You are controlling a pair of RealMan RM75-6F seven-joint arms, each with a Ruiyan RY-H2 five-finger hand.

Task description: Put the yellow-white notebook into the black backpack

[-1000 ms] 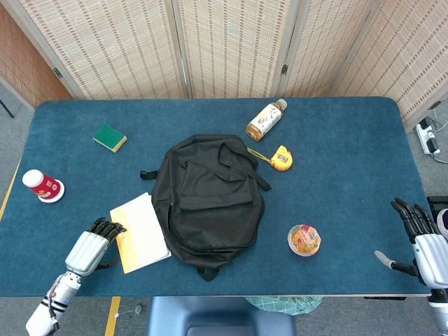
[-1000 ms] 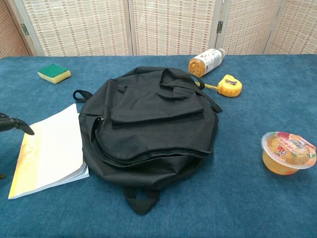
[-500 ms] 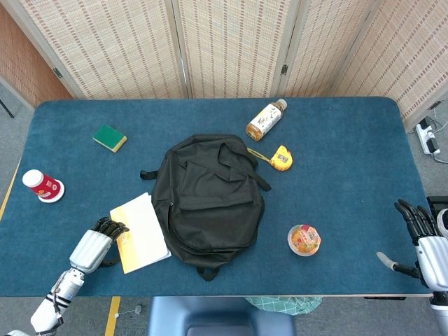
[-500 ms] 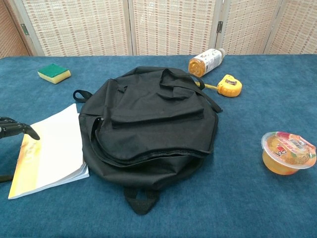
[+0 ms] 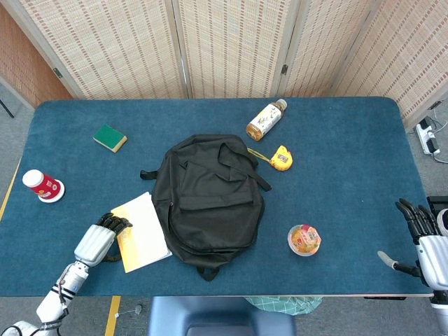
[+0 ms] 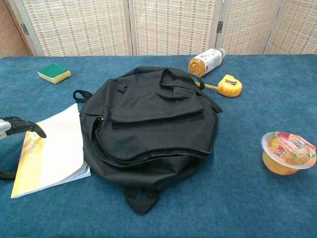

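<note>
Woven bamboo-slat screens stand behind a blue carpeted table (image 5: 336,154). At its middle lies the black fabric backpack (image 5: 207,199), flat and with its open mouth showing along the near edge. The thin yellow-white notebook (image 5: 140,232) lies flat against the backpack's left side, its yellow edge nearest the left hand (image 5: 96,241). That hand's dark fingertips (image 6: 29,127) reach over the notebook's outer edge, thumb below; whether it actually grips the cover cannot be told. The right hand (image 5: 425,241) sits at the table's right edge, fingers spread and holding nothing. Around the backpack lie a green sponge (image 5: 110,138), a red-and-white cup (image 5: 42,185), a tea bottle on its side (image 5: 265,120), a yellow tape measure (image 5: 281,158) and an orange jelly cup (image 5: 304,240).
</note>
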